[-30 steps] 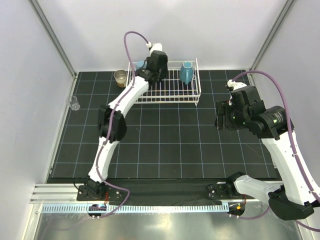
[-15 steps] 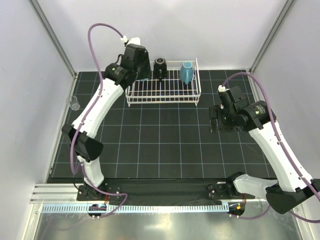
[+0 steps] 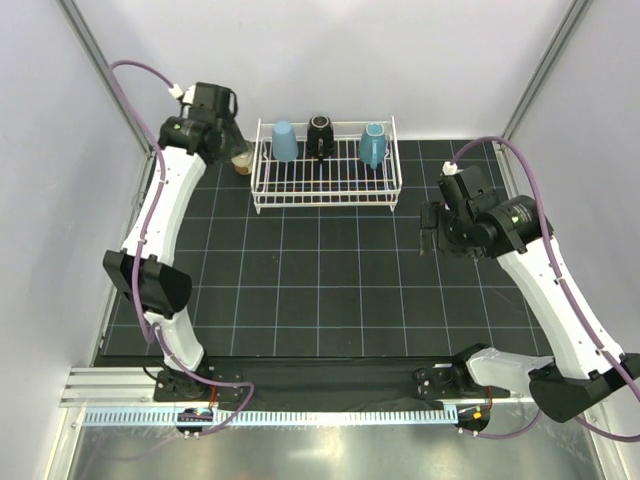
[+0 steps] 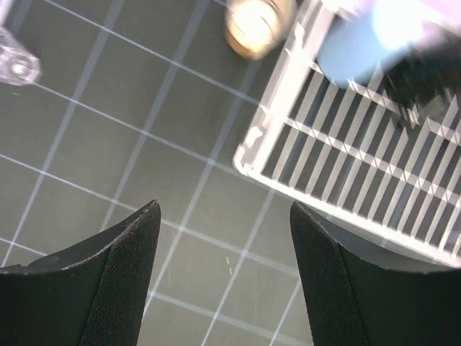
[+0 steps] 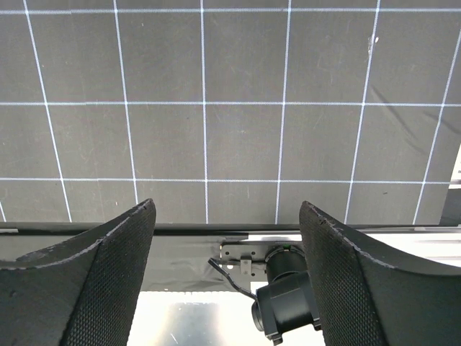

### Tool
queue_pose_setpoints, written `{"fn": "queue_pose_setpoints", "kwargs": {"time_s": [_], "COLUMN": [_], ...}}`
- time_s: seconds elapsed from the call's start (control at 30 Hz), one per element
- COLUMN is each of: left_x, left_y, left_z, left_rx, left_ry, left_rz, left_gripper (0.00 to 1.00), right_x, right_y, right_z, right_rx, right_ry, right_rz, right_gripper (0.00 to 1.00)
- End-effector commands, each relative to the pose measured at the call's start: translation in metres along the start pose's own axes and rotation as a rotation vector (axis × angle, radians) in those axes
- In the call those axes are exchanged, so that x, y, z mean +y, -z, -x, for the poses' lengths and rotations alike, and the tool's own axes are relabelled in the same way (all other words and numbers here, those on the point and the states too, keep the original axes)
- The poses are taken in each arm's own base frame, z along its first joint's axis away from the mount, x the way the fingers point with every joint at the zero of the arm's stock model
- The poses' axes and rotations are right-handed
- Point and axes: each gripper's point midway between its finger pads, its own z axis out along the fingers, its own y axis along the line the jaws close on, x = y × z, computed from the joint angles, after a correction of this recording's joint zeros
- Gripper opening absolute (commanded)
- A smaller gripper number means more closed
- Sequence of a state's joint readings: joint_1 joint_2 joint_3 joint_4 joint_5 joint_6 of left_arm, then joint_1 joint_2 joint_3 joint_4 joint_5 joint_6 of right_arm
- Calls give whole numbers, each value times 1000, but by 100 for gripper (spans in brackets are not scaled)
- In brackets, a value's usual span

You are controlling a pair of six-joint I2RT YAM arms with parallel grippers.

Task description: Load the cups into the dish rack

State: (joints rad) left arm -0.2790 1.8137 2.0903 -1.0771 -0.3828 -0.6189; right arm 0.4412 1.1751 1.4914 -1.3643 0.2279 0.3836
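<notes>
Tan metallic cup (image 3: 241, 160) stands upright on the mat (image 3: 320, 290), just outside the dish rack (image 3: 322, 207) at its 9 o'clock side. Judged light, rigid and slick-walled: pinch across the rim, one finger inside. Tiny clear glass (image 4: 14, 65), at 10 o'clock in the left wrist view, looks fragile and slippery; grip it gently. Left gripper (image 4: 223, 216) hovers spread and empty, arm extended far, the tan cup at its 12 o'clock. Right gripper (image 5: 223, 209) hangs released over mat at the rack's 4 o'clock.
</notes>
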Motion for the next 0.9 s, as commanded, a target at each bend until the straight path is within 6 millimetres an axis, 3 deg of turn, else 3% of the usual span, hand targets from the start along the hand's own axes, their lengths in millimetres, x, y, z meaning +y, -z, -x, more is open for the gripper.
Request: {"fn": "queue_pose_setpoints", "kwargs": {"time_s": [0.0, 0.13, 0.23, 0.33, 0.5, 0.53, 0.6, 0.87], "left_x": [11, 23, 25, 22, 5, 3, -2, -10], "left_y": [-23, -58, -90, -119, -154, -168, -174, -216], "left_z": [20, 41, 40, 42, 52, 46, 51, 33], "left_rx": [-16, -61, -54, -76, -141, -129, -141, -124], "left_ry": [89, 135, 174, 211, 264, 261, 274, 356], "left_rz": [33, 85, 111, 120, 81, 85, 75, 62], "left_gripper": [71, 70, 68, 66, 66, 66, 65, 65], "right_x": [-12, -8, -2, 11, 19, 21, 27, 34], "right_y": [9, 3, 0, 4, 10, 11, 10, 9], "right_z": [-6, -2, -4, -6, 7, 8, 14, 22], "right_rx": [52, 90, 117, 143, 111, 109, 102, 87], "right_ry": [2, 7, 51, 81, 86, 88, 91, 85], "right_rz": [-63, -82, -46, 41, 81, 88, 113, 157], "right_gripper": [82, 87, 88, 88, 92, 92, 92, 100]}}
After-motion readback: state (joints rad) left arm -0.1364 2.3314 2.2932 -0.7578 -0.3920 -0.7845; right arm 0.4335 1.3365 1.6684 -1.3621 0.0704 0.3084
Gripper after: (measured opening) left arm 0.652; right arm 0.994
